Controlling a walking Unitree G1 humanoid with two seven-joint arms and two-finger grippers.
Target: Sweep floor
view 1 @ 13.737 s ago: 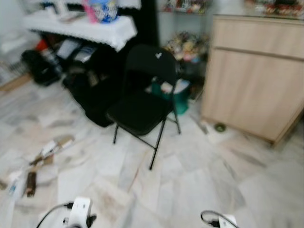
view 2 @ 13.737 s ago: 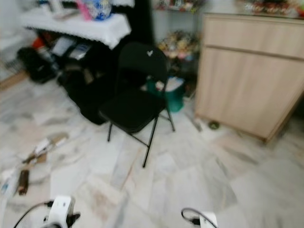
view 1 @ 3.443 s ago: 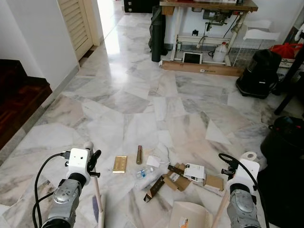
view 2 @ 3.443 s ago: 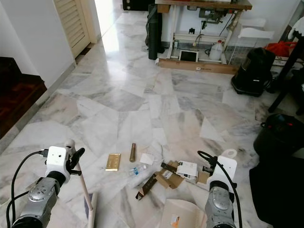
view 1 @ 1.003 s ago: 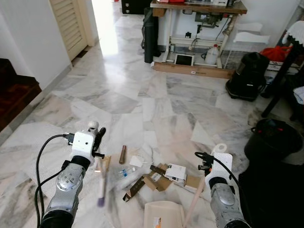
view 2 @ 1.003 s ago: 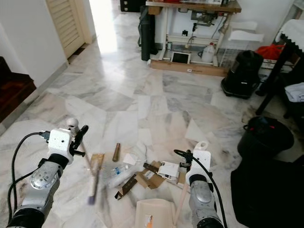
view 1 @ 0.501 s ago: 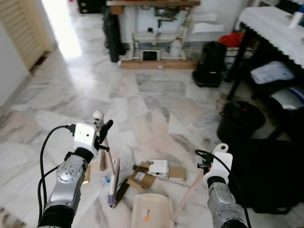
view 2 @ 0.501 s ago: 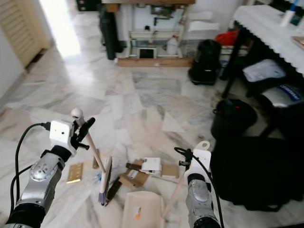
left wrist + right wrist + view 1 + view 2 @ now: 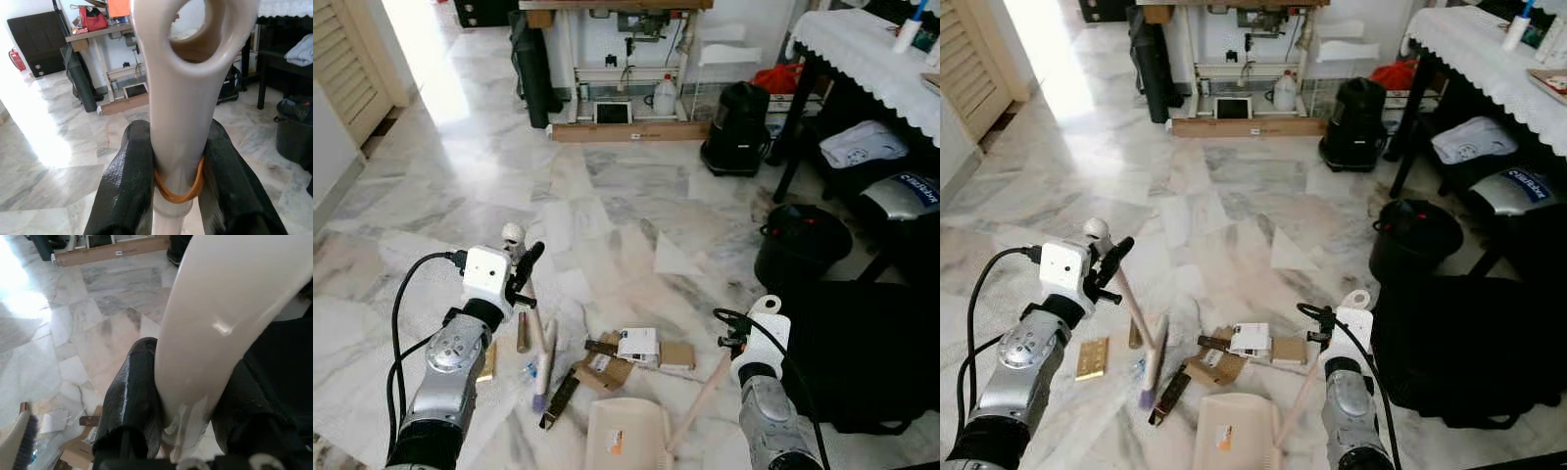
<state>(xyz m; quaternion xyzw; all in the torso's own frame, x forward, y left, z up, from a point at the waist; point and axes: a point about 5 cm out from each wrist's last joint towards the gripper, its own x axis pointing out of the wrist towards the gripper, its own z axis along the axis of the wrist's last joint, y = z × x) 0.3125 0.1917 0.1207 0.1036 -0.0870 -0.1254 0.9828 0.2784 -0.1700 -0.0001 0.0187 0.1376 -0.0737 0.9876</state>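
My left gripper (image 9: 523, 271) is shut on the cream handle of a broom (image 9: 178, 122); a rubber band circles the handle between the fingers (image 9: 128, 181). The broom head (image 9: 543, 364) rests on the marble floor at the left edge of a litter pile. The pile holds cardboard scraps (image 9: 607, 368), a white box (image 9: 637, 343), a small plastic bottle (image 9: 529, 371), a brown tube (image 9: 522, 338) and a gold packet (image 9: 487, 362). My right gripper (image 9: 186, 396) is shut on the handle of a cream dustpan (image 9: 625, 436), which lies on the floor just in front of the pile.
A black bin (image 9: 800, 245) and a large black bag (image 9: 867, 352) stand to the right. A white-clothed table (image 9: 862, 49) is at the far right, a black vacuum (image 9: 739, 142) and a workbench (image 9: 607, 59) at the back. Open marble floor lies ahead.
The camera has swung to the right over the last second. The broom head has moved in from the left against the litter. The dustpan stays in front of the pile.
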